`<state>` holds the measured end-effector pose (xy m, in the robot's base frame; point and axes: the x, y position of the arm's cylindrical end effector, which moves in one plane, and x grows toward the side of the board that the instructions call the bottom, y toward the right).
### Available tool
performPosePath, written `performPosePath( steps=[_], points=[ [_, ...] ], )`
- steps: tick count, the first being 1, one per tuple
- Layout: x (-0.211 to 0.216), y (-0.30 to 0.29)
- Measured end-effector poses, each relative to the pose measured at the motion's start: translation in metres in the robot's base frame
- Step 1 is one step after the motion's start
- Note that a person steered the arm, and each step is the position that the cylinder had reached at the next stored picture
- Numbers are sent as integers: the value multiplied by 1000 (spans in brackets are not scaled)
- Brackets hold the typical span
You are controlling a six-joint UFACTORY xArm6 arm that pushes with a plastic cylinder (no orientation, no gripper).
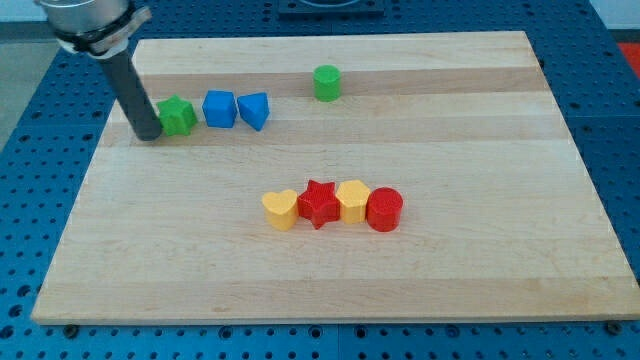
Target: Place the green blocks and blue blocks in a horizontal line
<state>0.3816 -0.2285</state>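
Yellow heart point(281, 210) frontmost; arm cut off above rod's mount.

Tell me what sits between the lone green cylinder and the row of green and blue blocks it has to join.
Nothing visible does. The board is bare between the green cylinder and the blue triangular block at the row's right end. My tip rests at the view's left of the green star block, touching or nearly so.

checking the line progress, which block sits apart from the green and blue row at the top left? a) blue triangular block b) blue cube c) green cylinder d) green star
c: the green cylinder stands alone toward the view's top, right of the row of green star, blue cube and blue triangular block; my tip is just left of the star.
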Motion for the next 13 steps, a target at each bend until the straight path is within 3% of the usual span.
performPosePath(
  steps=[1,3,5,6,7,8,9,10,11,12,13],
  points=[
    [-3,12],
    [39,28],
    [34,240],
    [-12,322],
    [-88,335],
    [-126,273],
    [-110,207],
    [-61,183],
    [-51,183],
    [-72,198],
    [-71,244]
  ],
)
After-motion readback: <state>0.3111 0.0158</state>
